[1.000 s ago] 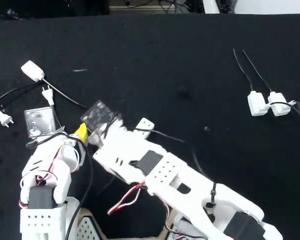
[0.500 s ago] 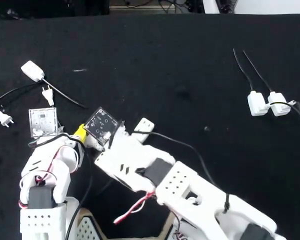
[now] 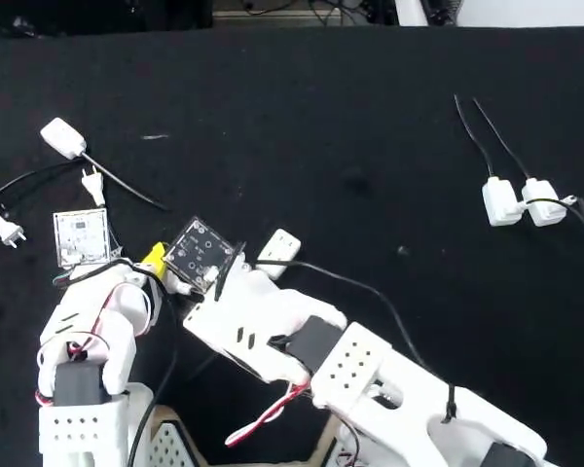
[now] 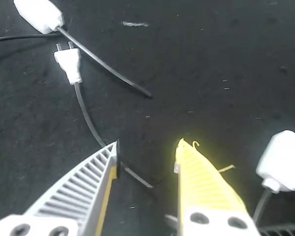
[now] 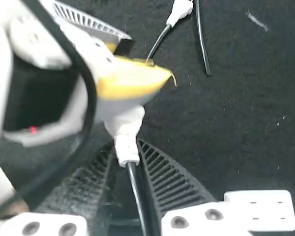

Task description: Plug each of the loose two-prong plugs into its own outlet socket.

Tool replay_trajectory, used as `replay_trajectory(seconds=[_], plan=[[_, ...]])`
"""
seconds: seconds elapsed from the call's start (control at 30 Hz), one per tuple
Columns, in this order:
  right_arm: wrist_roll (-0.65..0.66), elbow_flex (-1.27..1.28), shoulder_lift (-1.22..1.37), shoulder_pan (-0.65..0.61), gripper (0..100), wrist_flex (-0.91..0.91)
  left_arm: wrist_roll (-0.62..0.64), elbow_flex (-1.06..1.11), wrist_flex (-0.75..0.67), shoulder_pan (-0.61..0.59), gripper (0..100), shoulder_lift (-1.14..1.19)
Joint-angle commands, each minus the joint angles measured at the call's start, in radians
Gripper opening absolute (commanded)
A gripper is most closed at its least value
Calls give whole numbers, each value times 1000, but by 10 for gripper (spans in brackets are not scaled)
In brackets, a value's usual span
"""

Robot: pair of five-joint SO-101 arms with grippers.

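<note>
Little seems done yet. The plug [image 4: 69, 61] lies loose, ahead of the left gripper [image 4: 146, 147], whose jaws stand apart over its cable [image 4: 88, 123]. The right gripper [image 5: 127, 150] clamps another plug [image 5: 124, 123] just beside.

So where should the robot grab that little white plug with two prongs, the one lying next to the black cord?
Probably the plug by its white body, pinched across the two sides from straight above. It lies flat on the table, prongs pointing away from the open left gripper and cord trailing back toward it, so a body grip leaves the prongs free.
</note>
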Motion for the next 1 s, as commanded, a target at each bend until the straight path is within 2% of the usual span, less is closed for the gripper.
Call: replay_trajectory(seconds=[0.0, 0.13, 0.3, 0.47, 0.6, 0.73, 0.97], plan=[[8, 36, -35, 61, 11, -12, -5, -15, 0, -94, 195, -8], [11, 24, 47, 155, 11, 14, 15, -7, 5, -107, 195, -8], [84, -71, 166, 344, 11, 183, 38, 4, 8, -108, 195, -8], [147, -174, 110, 502, 11, 419, 38, 22, 5, -105, 195, -8], [235, -232, 42, 686, 11, 572, 38, 22, 6, -105, 195, -8], [334, -177, 74, 838, 11, 568, 38, 21, 6, -105, 195, -8], [440, -68, 217, 1011, 13, 391, 38, 21, 8, -105, 195, -8]])
